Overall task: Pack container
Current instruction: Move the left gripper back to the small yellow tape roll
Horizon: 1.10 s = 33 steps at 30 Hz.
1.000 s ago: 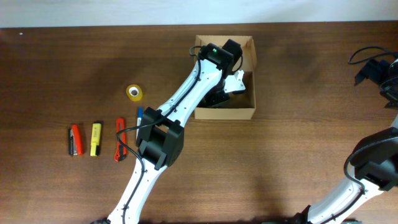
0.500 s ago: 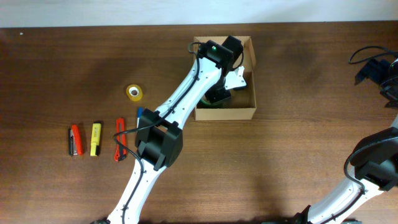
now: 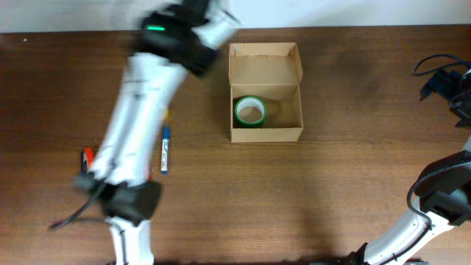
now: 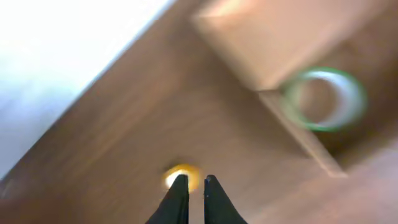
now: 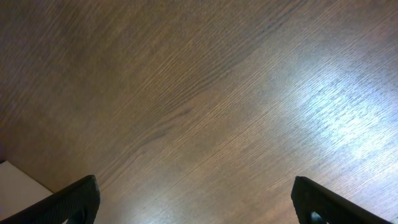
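The container (image 3: pixel 265 68), a tan cardboard box with its flap lid open, stands at the table's back middle. A green tape roll (image 3: pixel 250 112) lies flat inside it, also seen in the blurred left wrist view as a green tape roll (image 4: pixel 323 99) in the container (image 4: pixel 267 37). My left gripper (image 3: pixel 219 15) is blurred, up at the table's back edge, left of the box. Its fingers (image 4: pixel 176 198) stand almost together with nothing between them, and a yellow tape roll (image 4: pixel 182 176) lies on the table beyond their tips. My right gripper (image 5: pixel 196 193) is open over bare wood.
A blue pen (image 3: pixel 165 151) lies left of the box beside my left arm. A red tool (image 3: pixel 87 156) peeks out at the far left; other items there are hidden under the arm. The right arm and its cables (image 3: pixel 441 77) are at the right edge.
My left arm has come up out of the box and swung left and back, leaving the green tape roll inside. Its jaws have closed. The right arm has not moved.
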Available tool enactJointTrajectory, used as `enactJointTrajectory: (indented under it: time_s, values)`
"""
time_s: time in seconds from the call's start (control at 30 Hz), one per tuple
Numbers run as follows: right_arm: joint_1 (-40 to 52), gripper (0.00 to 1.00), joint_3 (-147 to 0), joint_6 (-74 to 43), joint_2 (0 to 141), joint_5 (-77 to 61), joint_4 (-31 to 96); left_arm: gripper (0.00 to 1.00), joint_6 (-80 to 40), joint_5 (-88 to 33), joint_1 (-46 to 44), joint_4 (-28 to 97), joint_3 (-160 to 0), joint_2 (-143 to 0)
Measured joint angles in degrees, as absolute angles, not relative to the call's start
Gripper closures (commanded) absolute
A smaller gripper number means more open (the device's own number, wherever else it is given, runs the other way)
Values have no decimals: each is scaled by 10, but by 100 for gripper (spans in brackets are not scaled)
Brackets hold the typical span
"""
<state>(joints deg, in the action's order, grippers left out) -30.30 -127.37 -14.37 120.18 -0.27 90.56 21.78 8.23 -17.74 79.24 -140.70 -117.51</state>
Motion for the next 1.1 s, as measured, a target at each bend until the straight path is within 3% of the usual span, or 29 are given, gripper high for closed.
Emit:
enactJointTrajectory:
  time_s: [0.13,0.27,0.5,0.73,1.1]
  values:
    - [-303,1,-1274,-143,1202,-3,906,78,185,96,-60,741,-1284,-1075]
    - [-303,0,-1274,-143,1202,-4,903,59,165,90,26,683,-1131,-996]
    - [-303,1,-1274,-143,1202,-4,896,47,154,59,126,688,-1001,-958]
    - [-303,1,-1274,-143,1202,-4,893,48,151,3,110,674,-989,-1009]
    - [-303,1,-1274,-143,1202,-4,893,52,132,-28,16,649,-997,-1189]
